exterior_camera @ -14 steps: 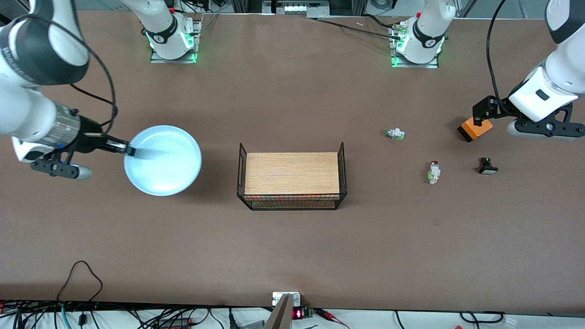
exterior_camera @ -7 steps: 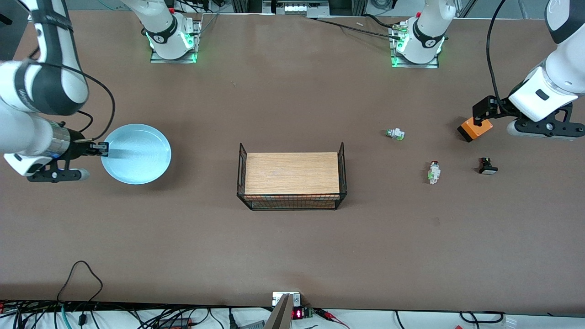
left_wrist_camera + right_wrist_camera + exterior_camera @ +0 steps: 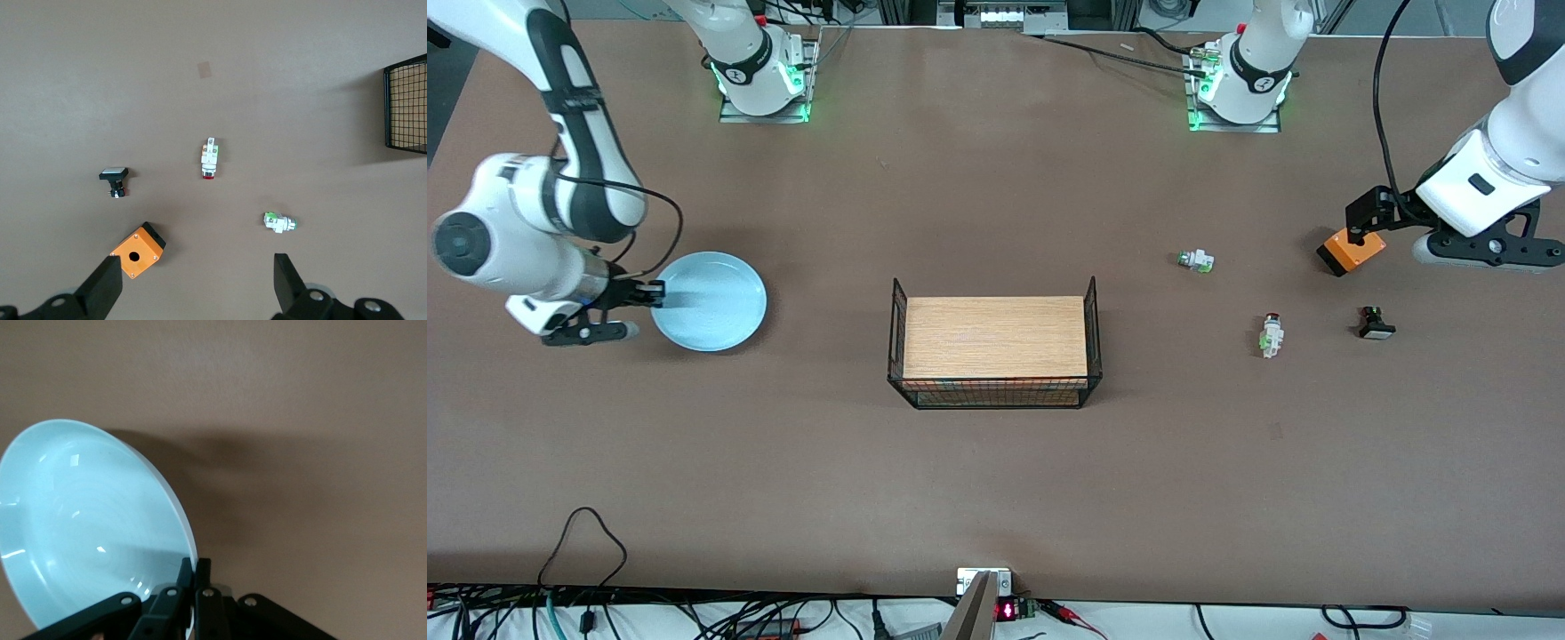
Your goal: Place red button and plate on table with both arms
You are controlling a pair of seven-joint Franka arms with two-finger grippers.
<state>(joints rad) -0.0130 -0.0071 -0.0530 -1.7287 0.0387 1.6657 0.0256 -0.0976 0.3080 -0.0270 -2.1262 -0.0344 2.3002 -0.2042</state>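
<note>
The light blue plate (image 3: 710, 301) is at the right arm's end of the table (image 3: 996, 462). My right gripper (image 3: 656, 290) is shut on its rim. In the right wrist view the plate (image 3: 87, 520) hangs tilted just above the brown top, its rim pinched in the right gripper (image 3: 197, 570). The red button (image 3: 1271, 333) lies on the table toward the left arm's end. My left gripper (image 3: 1362, 220) waits open and empty above an orange box (image 3: 1352, 249). In the left wrist view the left gripper (image 3: 197, 277) stands wide, with the red button (image 3: 209, 159) lying apart from it.
A wire-sided rack (image 3: 994, 351) with a wooden board stands mid-table. A green-capped switch (image 3: 1195, 260) lies farther from the front camera than the red button. A black switch with a white cap (image 3: 1376, 324) lies beside the button, toward the left arm's end.
The right arm has carried the plate down and toward its own end of the table, still gripping the rim. The left arm has not moved.
</note>
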